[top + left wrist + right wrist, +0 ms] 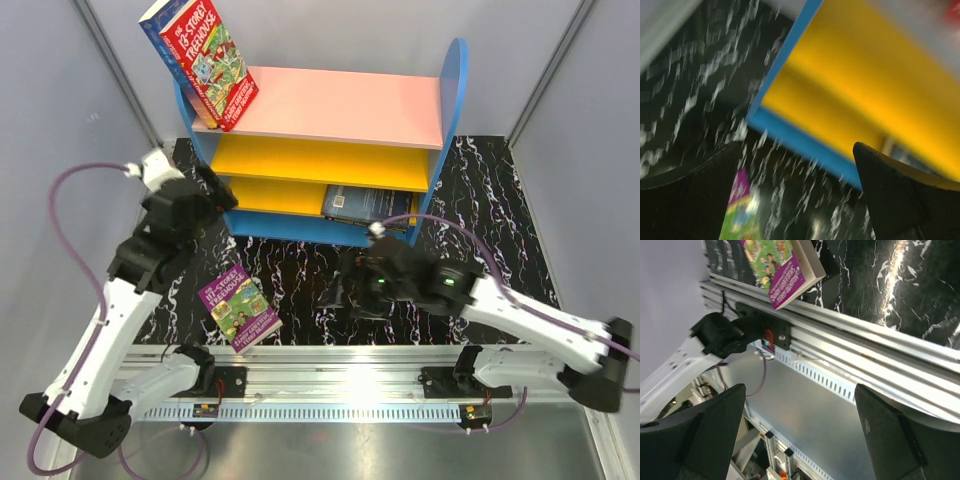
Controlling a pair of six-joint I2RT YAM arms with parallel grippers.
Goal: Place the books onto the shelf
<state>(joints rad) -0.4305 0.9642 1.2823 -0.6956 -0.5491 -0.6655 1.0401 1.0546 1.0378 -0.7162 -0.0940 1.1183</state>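
On the pink top board of the shelf (pixel 340 105), a red Treehouse book (pixel 200 60) stands tilted at the left end. A dark blue book (pixel 368 205) lies flat on the lower yellow board. A purple Treehouse book (pixel 240 305) lies on the black marbled table in front of the shelf; it also shows as the purple book (pixel 782 265) and blurred as the purple book (pixel 742 210). My left gripper (pixel 218 190) hangs open and empty beside the shelf's left side panel, above that book. My right gripper (pixel 342 290) is open and empty at mid-table, right of the purple book.
The shelf's yellow boards (pixel 865 85) and blue bottom board (pixel 805 145) fill the blurred left wrist view. An aluminium rail (pixel 865 350) with the arm bases runs along the table's near edge. Grey walls close in on both sides.
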